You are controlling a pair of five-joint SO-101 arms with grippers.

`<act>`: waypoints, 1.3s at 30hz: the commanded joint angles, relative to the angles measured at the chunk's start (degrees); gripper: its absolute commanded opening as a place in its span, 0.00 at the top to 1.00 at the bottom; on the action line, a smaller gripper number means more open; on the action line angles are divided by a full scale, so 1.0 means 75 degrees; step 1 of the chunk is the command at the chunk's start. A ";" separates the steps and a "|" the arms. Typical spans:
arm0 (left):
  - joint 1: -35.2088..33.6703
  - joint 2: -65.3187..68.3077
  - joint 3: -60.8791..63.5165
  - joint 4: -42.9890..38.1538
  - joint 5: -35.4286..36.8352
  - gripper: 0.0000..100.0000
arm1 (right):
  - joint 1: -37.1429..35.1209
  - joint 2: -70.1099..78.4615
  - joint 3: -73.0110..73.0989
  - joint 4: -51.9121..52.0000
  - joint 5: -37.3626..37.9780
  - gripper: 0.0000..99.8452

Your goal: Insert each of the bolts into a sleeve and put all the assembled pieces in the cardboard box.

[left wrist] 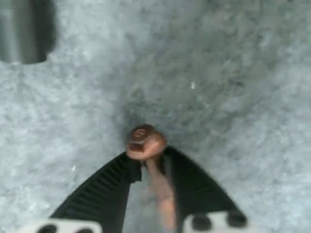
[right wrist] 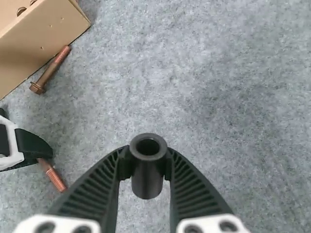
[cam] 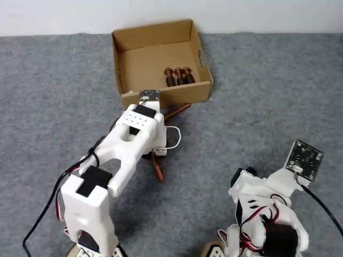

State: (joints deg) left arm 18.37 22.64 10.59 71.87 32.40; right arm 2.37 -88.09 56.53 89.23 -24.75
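High view: we list a cardboard box [cam: 155,37] on the grey carpet [cam: 268,96], open at the top, with three assembled pieces [cam: 179,76] lying side by side in its near-right part. The left arm [cam: 131,142] stretches toward the box's near wall. A held bolt [cam: 158,170] pokes out from beneath its front end, threaded end toward the arm's base. A loose bolt [cam: 177,111] lies on the carpet just ahead of that arm, right beside the outside of the box. The right arm [cam: 268,209] sits folded near its own base, well apart from the box. Left wrist view: the left gripper [left wrist: 151,162] pinches the held bolt, with the shank running back between the ribbed black fingers [left wrist: 109,187] and the hex head just past their tips, above bare carpet. A dark blurred form [left wrist: 24,29] lies farther ahead and to one side; we cannot tell what it is. Right wrist view: the right gripper [right wrist: 147,160] clamps a black sleeve [right wrist: 146,182] at its fingertips, the bore open toward the camera. Ahead and off to the side we note the box corner, the loose bolt beside it, and nearer, the other arm's gripper with the held bolt's threaded end sticking out.
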 commanded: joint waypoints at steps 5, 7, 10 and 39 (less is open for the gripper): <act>0.0117 -0.1090 -0.0334 0.0598 0.0223 1.00 | -0.0006 -0.0041 -0.0047 -0.0205 0.0082 0.99; 0.0281 -0.1817 -0.0287 0.0856 0.0223 1.00 | -0.0018 -0.0041 -0.0047 -0.0205 0.0082 0.99; 0.0551 -0.3071 0.0041 0.1020 0.0223 1.00 | -0.0018 -0.0053 -0.0047 -0.0217 0.0527 0.99; 0.0645 -1.2144 0.2925 -0.0844 -0.0504 1.00 | -0.4777 -0.1975 0.1735 -0.2491 0.2473 0.99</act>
State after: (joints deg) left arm 22.68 -64.48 32.75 67.82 30.64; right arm -29.27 -103.12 69.54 75.78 -9.10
